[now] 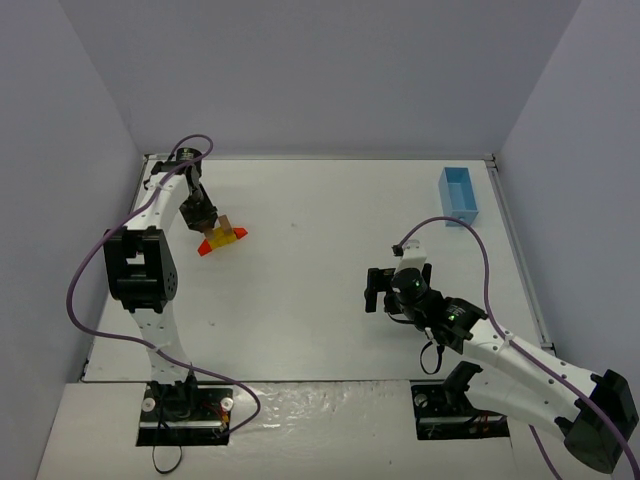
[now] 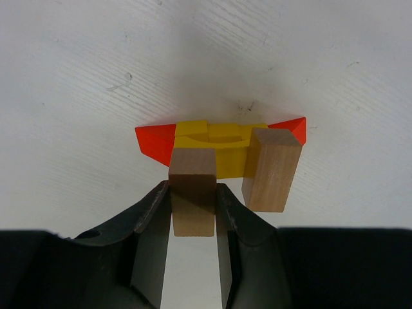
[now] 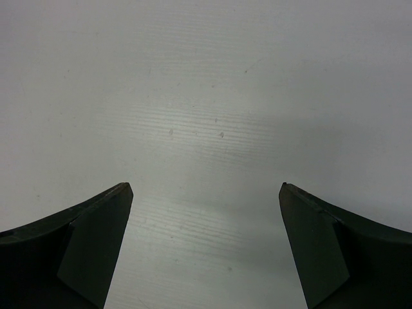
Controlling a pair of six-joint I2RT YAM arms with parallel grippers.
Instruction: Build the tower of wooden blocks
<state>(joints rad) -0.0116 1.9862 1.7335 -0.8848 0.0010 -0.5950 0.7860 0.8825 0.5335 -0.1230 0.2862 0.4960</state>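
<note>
Far left first: the wood block tower [image 1: 221, 238] sits in the left part of the tabletop [image 1: 300, 310], with a stretch of table between it and the side wall. In the left wrist view, the left fingers [image 2: 151, 225] are clamped on a tan block [image 2: 193, 193], one finger on each side face. Just beside it stands a second tan block [image 2: 271, 168], upright and slightly tilted, with a narrow gap between the two. Behind both lie the yellow pieces [image 2: 219, 143], with a red wedge [image 2: 156, 143] at one end and a second red wedge [image 2: 291, 129] at the other. Whether the held block touches the yellow, I cannot tell. That second tan block crowds the nearer finger's outer side. Across the middle lies a wide stretch of bare tabletop. The right fingers [image 3: 90, 251] are spread wide, holding nothing, over plain surface on the right half, well apart from the tower. A light-blue box [image 1: 459, 195] sits by the far right edge. A purple cable [image 1: 70, 290] loops beside the left arm.
</note>
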